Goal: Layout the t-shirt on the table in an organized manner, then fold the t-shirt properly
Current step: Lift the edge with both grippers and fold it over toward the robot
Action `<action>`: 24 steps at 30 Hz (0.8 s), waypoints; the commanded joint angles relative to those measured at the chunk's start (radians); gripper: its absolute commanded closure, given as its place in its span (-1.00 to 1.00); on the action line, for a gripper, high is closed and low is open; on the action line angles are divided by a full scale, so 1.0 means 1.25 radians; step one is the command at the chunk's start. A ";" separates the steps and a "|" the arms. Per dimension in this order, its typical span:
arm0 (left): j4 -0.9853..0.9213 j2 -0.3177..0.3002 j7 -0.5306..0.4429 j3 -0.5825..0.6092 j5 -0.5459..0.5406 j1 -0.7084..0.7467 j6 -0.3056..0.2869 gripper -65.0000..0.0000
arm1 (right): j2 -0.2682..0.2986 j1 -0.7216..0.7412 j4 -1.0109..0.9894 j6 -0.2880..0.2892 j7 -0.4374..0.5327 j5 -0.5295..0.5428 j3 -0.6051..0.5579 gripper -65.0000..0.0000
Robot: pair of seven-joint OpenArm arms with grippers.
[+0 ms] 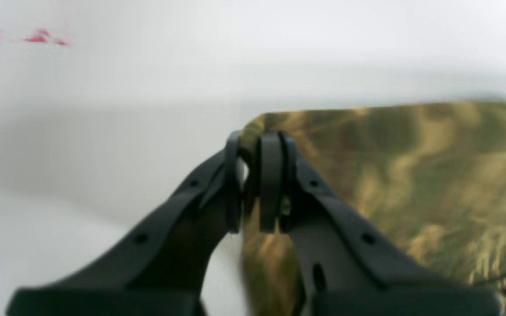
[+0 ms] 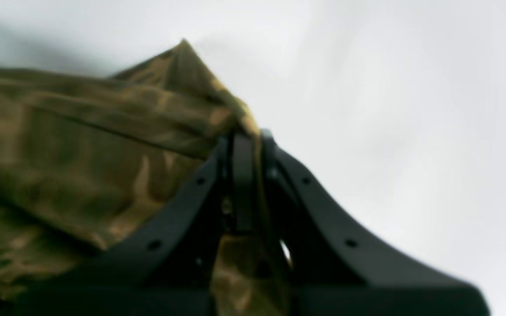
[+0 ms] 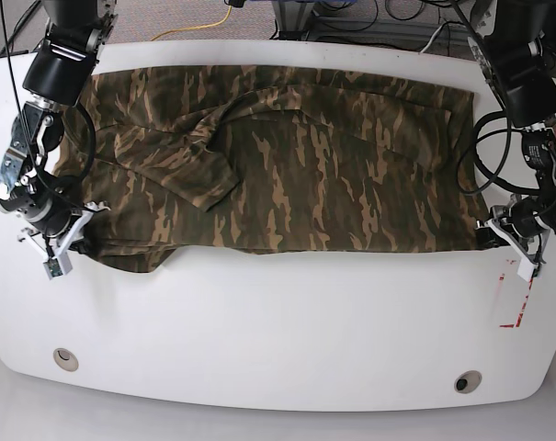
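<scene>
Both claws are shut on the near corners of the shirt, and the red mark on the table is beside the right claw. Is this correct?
Not quite. Both claws do pinch the shirt at its near corners, but the red mark on the table lies beside the left claw, not the right claw. The base view shows this; there the left arm is on the picture's right.

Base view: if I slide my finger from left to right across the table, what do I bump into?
Right gripper → t-shirt → left gripper → red mark.
</scene>
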 commanded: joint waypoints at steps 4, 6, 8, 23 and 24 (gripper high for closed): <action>0.077 -0.015 0.027 -0.005 0.006 0.014 0.003 0.87 | 0.019 -0.034 0.102 -0.007 -0.016 -0.004 0.028 1.00; 0.099 -0.015 0.046 -0.005 0.006 0.025 0.003 0.87 | 0.019 -0.062 0.132 -0.007 -0.026 -0.004 0.040 1.00; 0.120 -0.015 0.064 -0.005 0.006 0.037 0.003 0.87 | 0.017 -0.088 0.157 -0.007 -0.035 -0.004 0.047 1.00; 0.300 -0.018 0.178 -0.006 -0.044 0.184 -0.055 0.85 | -0.097 -0.305 0.316 -0.007 -0.041 -0.004 0.150 0.98; 0.305 -0.020 0.181 -0.006 -0.042 0.192 -0.055 0.85 | -0.102 -0.312 0.318 -0.007 -0.041 -0.004 0.151 0.96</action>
